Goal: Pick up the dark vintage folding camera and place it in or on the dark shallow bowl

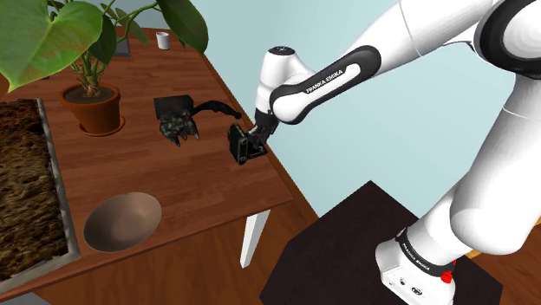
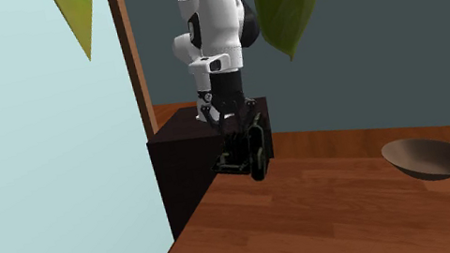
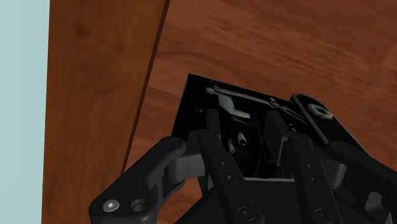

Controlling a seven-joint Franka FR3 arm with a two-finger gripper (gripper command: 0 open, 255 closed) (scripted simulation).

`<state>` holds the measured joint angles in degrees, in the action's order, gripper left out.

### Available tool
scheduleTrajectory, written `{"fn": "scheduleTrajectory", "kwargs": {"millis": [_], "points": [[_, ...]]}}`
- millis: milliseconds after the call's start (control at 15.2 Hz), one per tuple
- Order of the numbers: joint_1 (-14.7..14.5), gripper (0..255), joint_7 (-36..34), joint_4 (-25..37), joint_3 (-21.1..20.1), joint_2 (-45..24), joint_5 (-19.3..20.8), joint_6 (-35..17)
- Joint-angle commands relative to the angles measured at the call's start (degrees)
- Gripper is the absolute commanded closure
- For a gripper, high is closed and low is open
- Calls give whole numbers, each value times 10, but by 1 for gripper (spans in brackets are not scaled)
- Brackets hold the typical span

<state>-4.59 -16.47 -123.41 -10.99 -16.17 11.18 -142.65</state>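
Black two-finger gripper (image 1: pixel 252 137) on the white Franka arm (image 1: pixel 329 78) is clamped on the dark, boxy vintage folding camera (image 1: pixel 240 146), taken from above at the table edge nearest the robot's stand. The wrist view shows both fingers (image 3: pixel 219 159) pressed against the camera (image 3: pixel 267 105), its pale metal strut and fittings exposed between them. Across the shoulder view from the left, a grey-rimmed planter box of brown soil (image 1: pixel 26 173) lines the table at that view's left edge. A leafy green plant in a terracotta pot (image 1: pixel 92 111) stands just beside it. The grey-brown shallow bowl (image 1: pixel 121 223), empty and upright, waits on the brown wooden table (image 1: pixel 217 186) towards the lower left, well apart from the camera. A small white cup (image 1: pixel 162 38) sits at the back, and a black, gnarled object with a long handle (image 1: pixel 178 123) lies between the pot and the camera, near the camera but not touching it. Further right come the camera and gripper, then the dark box stand (image 1: pixel 364 234). In the second exterior view the camera (image 2: pixel 251 152) hangs tilted under the gripper (image 2: pixel 239 135), apparently just off the wood, though contact at its lowest corner cannot be ruled out. The bowl (image 2: pixel 429 158) lies to that view's right. The pick looks done or nearly so, and the carry to the bowl is not yet made. The tilted hold suggests the camera could swing or slip if moved briskly.
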Motion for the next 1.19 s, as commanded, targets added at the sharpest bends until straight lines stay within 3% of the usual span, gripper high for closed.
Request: {"fn": "scheduleTrajectory", "kwargs": {"millis": [0, 594, 1122], "points": [[2, 255, 5, 2, -2, 12, -6, 13], [6, 255, 22, 16, -9, 55, -26, 69], [-66, 255, -94, 79, -43, 15, 0, 103]]}}
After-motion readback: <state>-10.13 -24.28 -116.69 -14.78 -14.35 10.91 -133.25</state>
